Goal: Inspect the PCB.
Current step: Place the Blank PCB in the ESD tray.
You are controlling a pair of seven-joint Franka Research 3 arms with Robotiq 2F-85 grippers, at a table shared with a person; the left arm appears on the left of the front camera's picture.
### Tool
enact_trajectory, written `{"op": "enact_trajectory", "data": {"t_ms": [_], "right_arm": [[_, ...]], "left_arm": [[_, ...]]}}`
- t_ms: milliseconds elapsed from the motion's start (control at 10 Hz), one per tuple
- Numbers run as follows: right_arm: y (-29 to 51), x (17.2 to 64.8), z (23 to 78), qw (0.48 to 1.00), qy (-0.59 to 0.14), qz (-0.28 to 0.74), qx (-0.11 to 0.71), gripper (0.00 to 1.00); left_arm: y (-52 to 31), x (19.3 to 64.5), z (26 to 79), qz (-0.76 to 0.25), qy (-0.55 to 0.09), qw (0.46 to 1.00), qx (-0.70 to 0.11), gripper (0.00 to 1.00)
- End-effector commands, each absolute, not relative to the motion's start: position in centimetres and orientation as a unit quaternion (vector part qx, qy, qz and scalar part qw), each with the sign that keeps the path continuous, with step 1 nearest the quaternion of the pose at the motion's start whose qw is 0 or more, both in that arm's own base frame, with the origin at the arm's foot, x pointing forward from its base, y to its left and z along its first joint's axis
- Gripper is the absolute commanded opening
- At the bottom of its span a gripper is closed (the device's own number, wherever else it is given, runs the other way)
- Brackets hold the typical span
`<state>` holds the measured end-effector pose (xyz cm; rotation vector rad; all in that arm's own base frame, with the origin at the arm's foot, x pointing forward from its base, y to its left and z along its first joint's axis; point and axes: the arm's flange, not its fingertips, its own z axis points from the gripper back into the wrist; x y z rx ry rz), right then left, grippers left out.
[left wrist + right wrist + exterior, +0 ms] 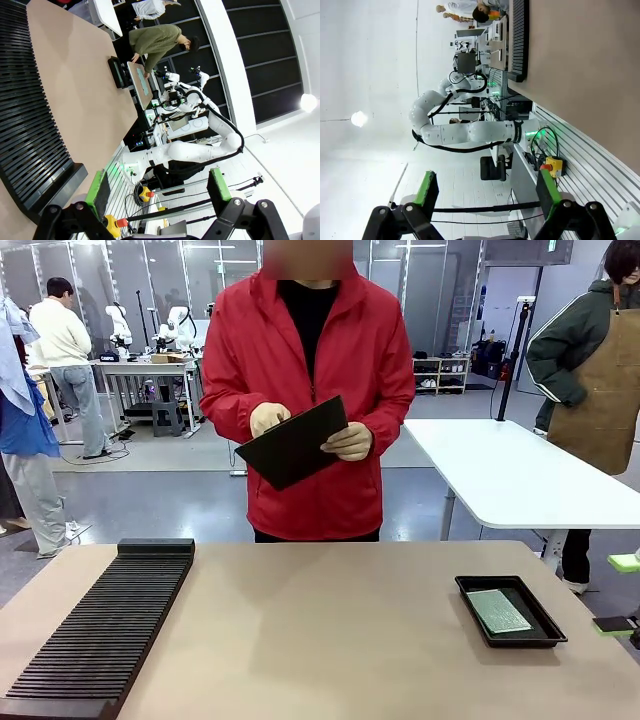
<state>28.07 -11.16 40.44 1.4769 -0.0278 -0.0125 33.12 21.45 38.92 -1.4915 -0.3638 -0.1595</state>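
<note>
The green PCB (497,611) lies flat in a shallow black tray (525,641) on the right of the tan table. Across the table a person in a red jacket holds a plain black square sheet (293,443) in both hands at chest height. My right gripper (618,593) shows at the right edge, open, beside the table and to the right of the tray. In the right wrist view the right gripper (486,189) is open with nothing between its green pads. My left gripper (159,187) is also open and holds nothing, off the table's near side.
A long black slotted rack (100,625) runs along the left side of the table (330,640); the rack (30,115) also sits close in the left wrist view. A white table (510,475) stands behind on the right, with a person in an apron beside it.
</note>
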Motion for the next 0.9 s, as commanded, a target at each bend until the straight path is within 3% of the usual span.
{"op": "enact_trajectory", "data": {"t_ms": [0, 800], "right_arm": [[-11.03, 28.23, 40.45, 0.742, -0.010, -0.007, 0.671, 1.00], [-11.03, 28.23, 40.45, 0.742, -0.010, -0.007, 0.671, 1.00]], "left_arm": [[21.48, 33.05, 39.18, -0.072, -0.165, 0.717, -0.673, 1.00], [21.48, 33.05, 39.18, -0.072, -0.165, 0.717, -0.673, 1.00]]}}
